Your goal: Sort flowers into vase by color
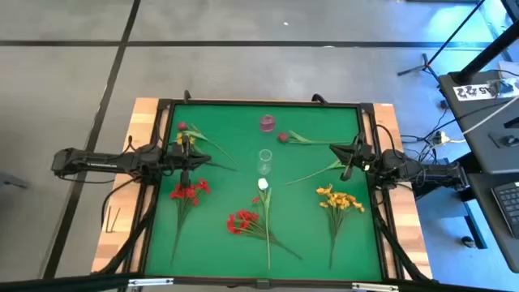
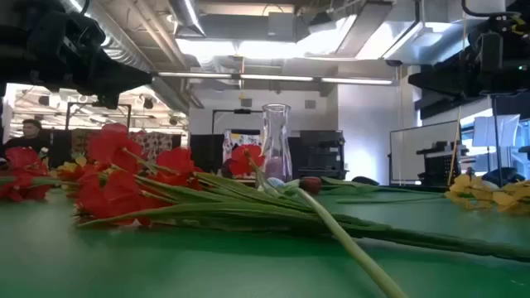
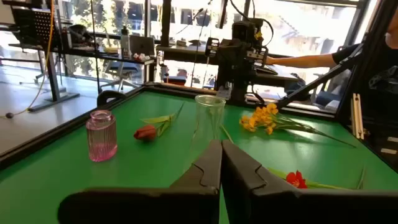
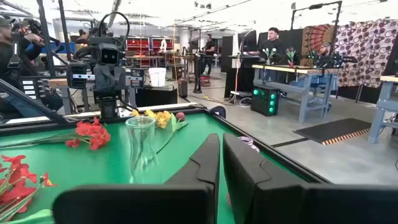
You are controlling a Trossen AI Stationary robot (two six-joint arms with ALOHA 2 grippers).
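Flowers lie flat on the green table: red clusters, a white tulip, a yellow cluster, a dark pink bud, and a pink bud beside a small yellow bloom at the far left. A clear vase and a pink vase stand upright at the far middle. My left gripper is shut at the table's left side, level, pointing toward the clear vase. My right gripper is shut at the right side, facing the clear vase. Neither holds anything.
A loose green stem lies near my right gripper. A black frame rims the table. The red cluster and the tulip's stem lie close to the near edge. People stand in the room beyond.
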